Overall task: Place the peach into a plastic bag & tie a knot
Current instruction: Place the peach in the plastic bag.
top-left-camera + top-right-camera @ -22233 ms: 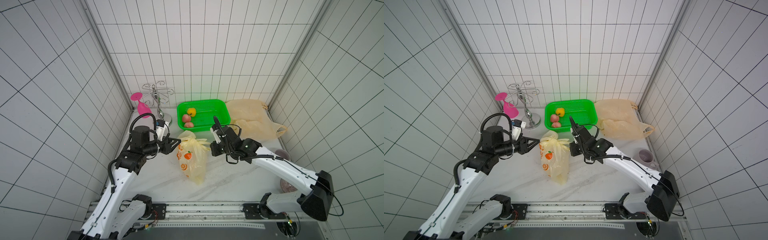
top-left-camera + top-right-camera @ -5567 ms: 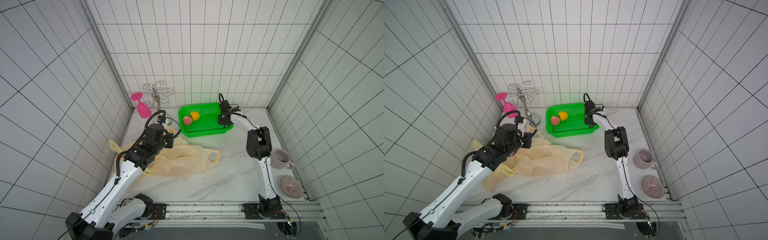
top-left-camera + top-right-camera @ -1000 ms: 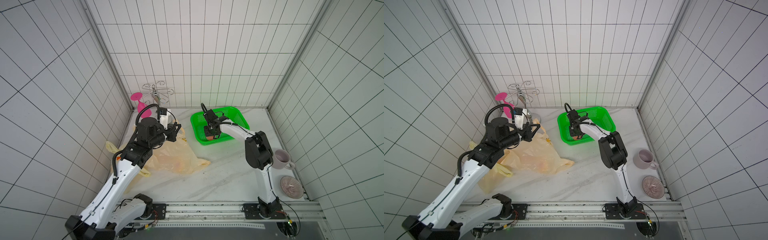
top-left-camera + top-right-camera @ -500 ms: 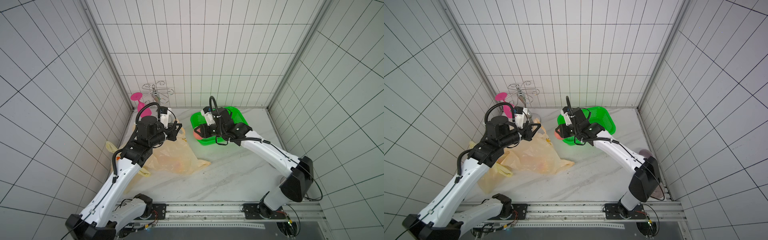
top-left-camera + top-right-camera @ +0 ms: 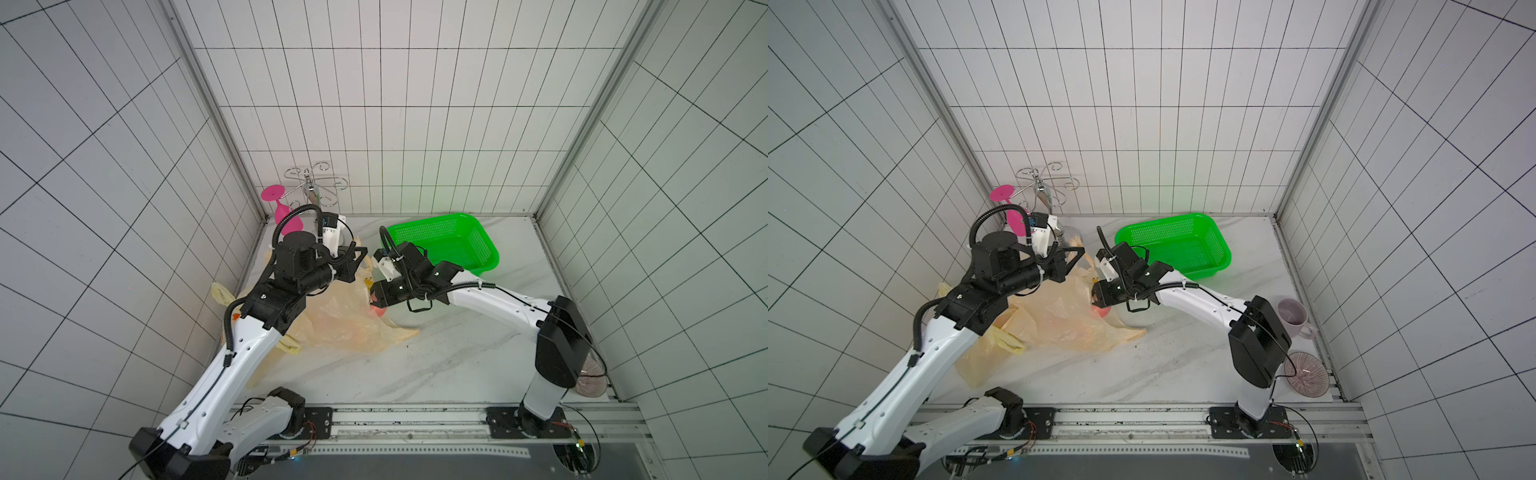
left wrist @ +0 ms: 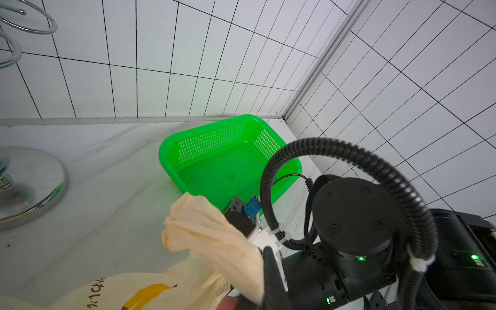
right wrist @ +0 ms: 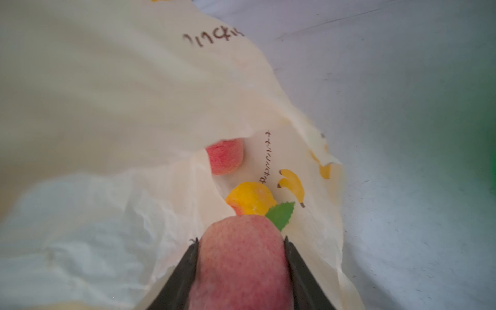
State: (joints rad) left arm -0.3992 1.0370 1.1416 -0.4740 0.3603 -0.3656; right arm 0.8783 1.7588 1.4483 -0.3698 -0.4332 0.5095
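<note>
A pink-red peach [image 7: 241, 271] sits between the jaws of my right gripper [image 7: 240, 239], which is shut on it. In both top views that gripper [image 5: 376, 297] [image 5: 1096, 297] holds the peach [image 5: 1102, 311] at the mouth of the pale yellow plastic bag [image 5: 345, 320] [image 5: 1067, 320] lying on the marble table. Another peach [image 7: 225, 158] lies deeper inside the bag. My left gripper [image 5: 359, 262] [image 6: 259, 284] is shut on the bag's bunched upper edge [image 6: 212, 236] and holds it raised, so the mouth gapes.
An empty green basket [image 5: 432, 218] [image 6: 171, 150] stands behind the right arm. A pink glass [image 5: 282, 212] and a chrome stand [image 5: 316, 187] occupy the back left corner. A mug [image 5: 1292, 318] and glass saucer [image 5: 1306, 376] sit at the right. A yellower bag [image 5: 980, 365] lies under the left arm.
My right gripper has carried the peach out of the green basket and leftward to the bag's mouth. The left gripper has kept the bag's edge raised.
</note>
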